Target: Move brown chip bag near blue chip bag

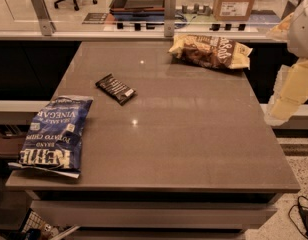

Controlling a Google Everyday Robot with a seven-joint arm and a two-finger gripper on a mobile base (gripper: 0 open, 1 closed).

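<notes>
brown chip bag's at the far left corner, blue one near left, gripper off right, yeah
No: the camera view shows the brown chip bag at the far right corner. The blue chip bag is near left, and the gripper is off to the right.

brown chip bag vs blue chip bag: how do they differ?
Colour: the brown chip bag is dark brown with pale yellow ends; the blue chip bag is blue with white lettering. Place: brown chip bag at the far right of the table, blue chip bag at its near left edge. Both lie on it. The gripper hangs off its right side, apart from both.
</notes>
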